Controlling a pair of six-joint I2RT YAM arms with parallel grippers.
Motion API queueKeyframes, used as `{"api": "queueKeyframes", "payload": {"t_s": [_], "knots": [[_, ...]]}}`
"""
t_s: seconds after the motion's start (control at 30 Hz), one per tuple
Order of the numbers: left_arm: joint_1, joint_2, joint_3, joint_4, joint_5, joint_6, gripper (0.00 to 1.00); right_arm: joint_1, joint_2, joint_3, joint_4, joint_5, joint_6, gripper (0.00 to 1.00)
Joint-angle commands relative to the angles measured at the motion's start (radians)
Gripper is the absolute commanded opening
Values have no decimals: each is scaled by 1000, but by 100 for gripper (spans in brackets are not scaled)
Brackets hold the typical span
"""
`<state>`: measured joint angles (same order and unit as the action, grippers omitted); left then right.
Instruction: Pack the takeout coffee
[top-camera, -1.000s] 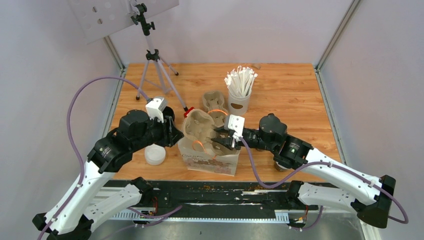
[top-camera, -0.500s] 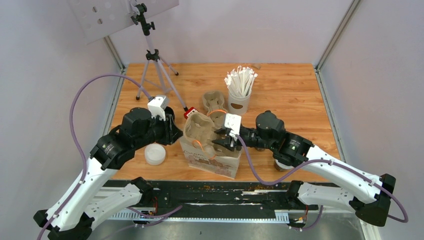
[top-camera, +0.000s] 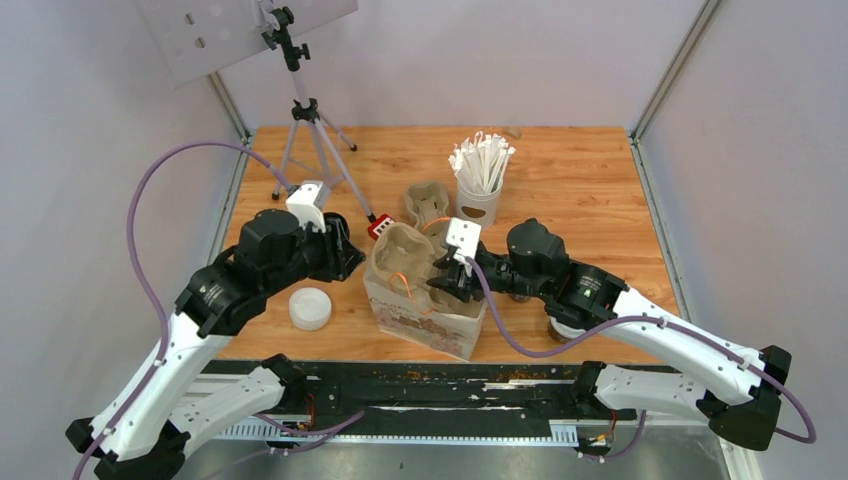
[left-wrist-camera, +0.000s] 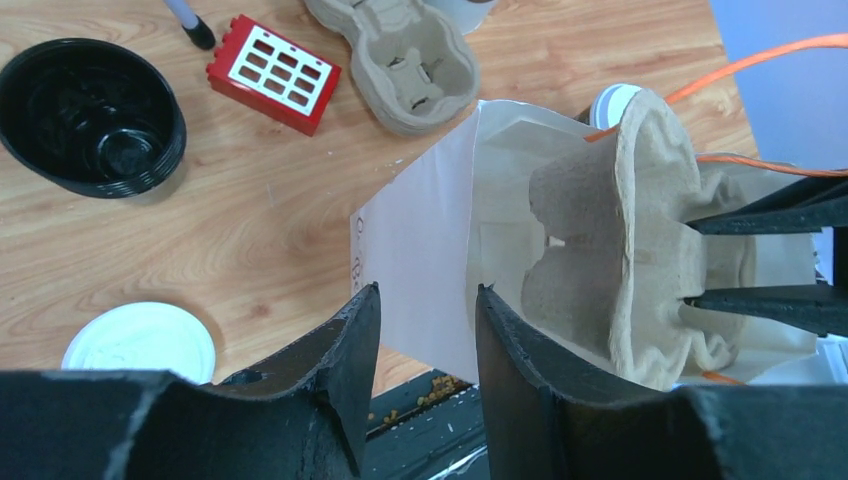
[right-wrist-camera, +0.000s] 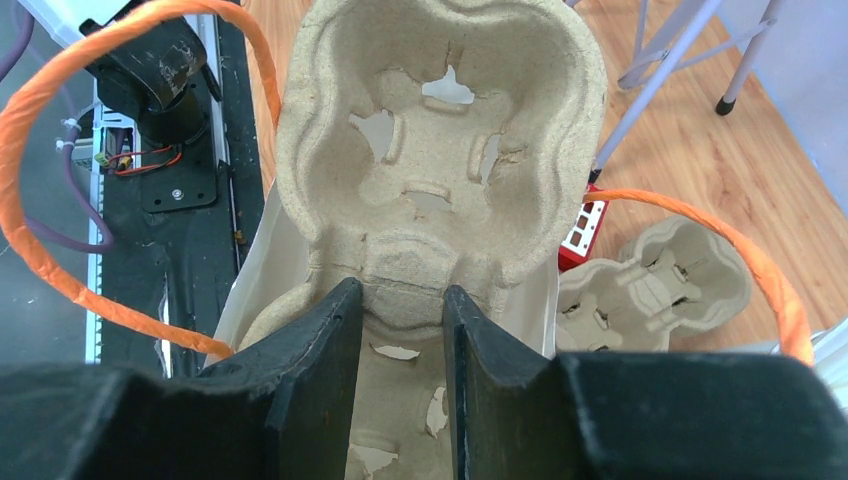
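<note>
The right tool (right-wrist-camera: 400, 292) is clamped on the middle ridge of a pulp tray (right-wrist-camera: 440, 120), which stands tilted in the open mouth of the bag (top-camera: 425, 322). The left tool (left-wrist-camera: 425, 295) sits at the bag's left side, its fingers apart with the white bag wall showing in the gap. One cup (left-wrist-camera: 612, 100), white lid up, stands on the counter (top-camera: 580, 190) outside the bag, on the right arm's side. The other cup stands on the left arm's side.
</note>
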<state>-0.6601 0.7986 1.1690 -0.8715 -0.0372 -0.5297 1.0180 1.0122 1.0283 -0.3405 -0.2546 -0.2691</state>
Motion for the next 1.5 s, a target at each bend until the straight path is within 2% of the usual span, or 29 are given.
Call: {"api": "queueKeyframes", "payload": {"t_s": [0.0, 0.2, 0.33, 0.5, 0.53, 0.9, 1.2, 1.23, 1.37, 1.47], "knots": [[4, 40, -5, 93, 61, 2, 48, 4, 2, 49, -11, 14, 38, 25], [3, 74, -21, 118, 88, 33, 47, 5, 9, 56, -26, 15, 49, 25], [2, 74, -38, 138, 107, 47, 30, 7, 10, 56, -36, 18, 56, 25], [3, 52, -55, 155, 129, 28, 2, 7, 4, 50, -56, 40, 67, 25], [3, 44, -58, 162, 141, 23, 0, 6, 4, 50, -63, 44, 71, 25], [3, -16, -101, 219, 219, -83, 0, 8, 52, 83, -186, 70, 109, 26], [4, -30, -130, 208, 193, -79, 0, 14, 80, 102, -240, 109, 106, 25], [4, -22, -117, 192, 180, -66, 2, 14, 79, 102, -242, 110, 108, 25], [4, 6, -59, 155, 124, -8, 37, 15, 90, 91, -244, 117, 111, 25], [3, 28, -37, 154, 112, 43, 48, 17, 92, 67, -232, 123, 113, 26]]}}
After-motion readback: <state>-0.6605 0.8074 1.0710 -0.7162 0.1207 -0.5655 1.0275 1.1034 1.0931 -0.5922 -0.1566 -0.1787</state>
